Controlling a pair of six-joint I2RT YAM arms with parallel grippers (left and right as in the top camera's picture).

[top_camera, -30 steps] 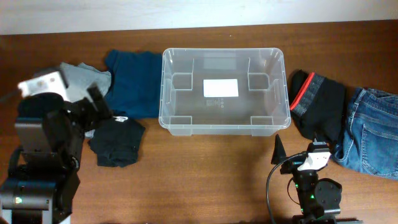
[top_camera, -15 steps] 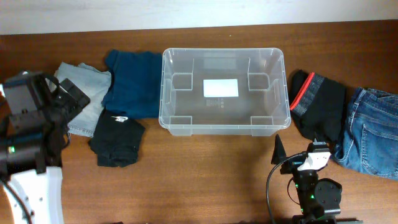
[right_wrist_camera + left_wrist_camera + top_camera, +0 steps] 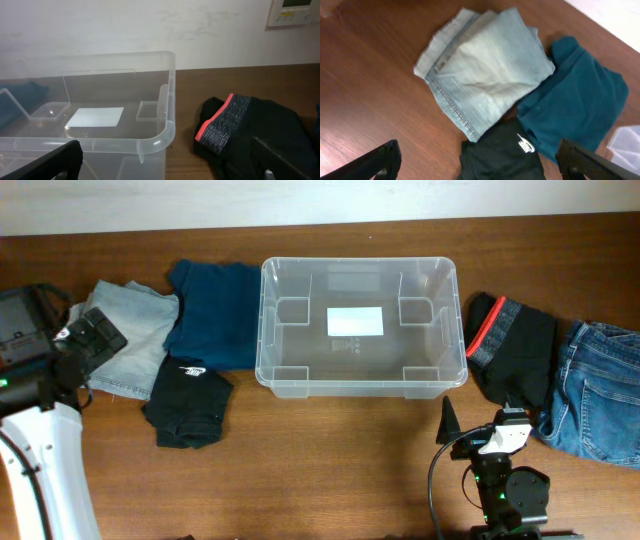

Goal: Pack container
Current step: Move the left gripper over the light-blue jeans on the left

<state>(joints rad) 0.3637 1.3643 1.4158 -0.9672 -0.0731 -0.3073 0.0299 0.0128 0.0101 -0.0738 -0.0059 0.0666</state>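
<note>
Wooden table (image 3: pixel 330 450) carried the clear container (image 3: pixel 300 340) at its middle, where it stood before. My left arm (image 3: pixel 40 450) had drawn back toward the left edge, uncovering the pale jeans (image 3: pixel 135 330). Its left gripper (image 3: pixel 479 162) hung wide open, holding nothing. The right gripper (image 3: pixel 167 162) had not moved, equally open and empty.

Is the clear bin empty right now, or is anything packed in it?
Empty. Inside the container only its white label shows; the teal shirt and the red-banded black garment lie outside, beside it.
</note>
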